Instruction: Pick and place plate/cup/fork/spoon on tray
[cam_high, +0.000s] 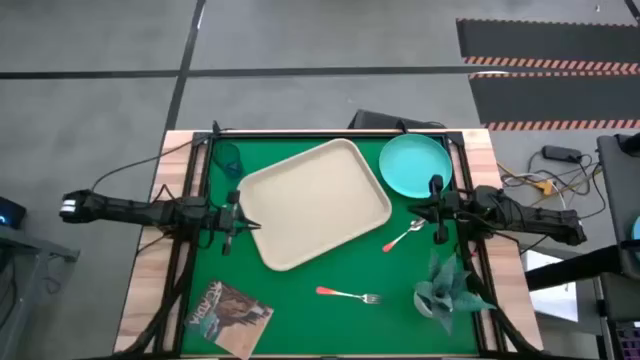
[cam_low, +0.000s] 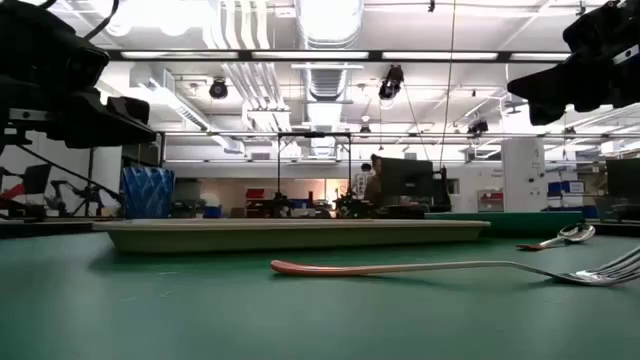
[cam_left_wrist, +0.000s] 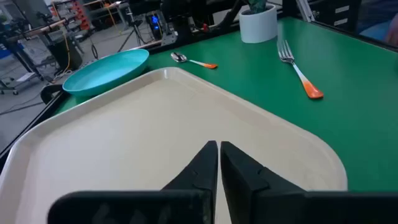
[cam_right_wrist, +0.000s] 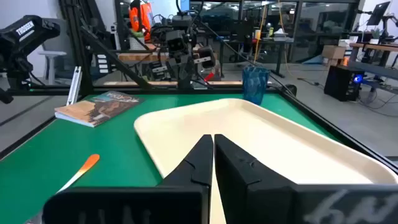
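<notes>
Here, bare tray (cam_high: 312, 203) mid table, plate (cam_high: 414, 164) beside it, left gripper (cam_high: 229, 232) and right gripper (cam_high: 438, 225) both closed, holding nothing.

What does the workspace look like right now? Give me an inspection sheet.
Surface: green mat on a wooden table.
Tray: centre, nothing on it.
Plate: on the mat beyond the tray's right corner.
Cup: far left corner.
Spoon: right of the tray.
Fork: near side.
Clutter: book near left; potted plant near right.
Left gripper: shut, at the tray's left edge.
Right gripper: shut, by the spoon.
Cables: loose leads on the floor, right.
Surroundings: lab room; striped floor mats.
</notes>
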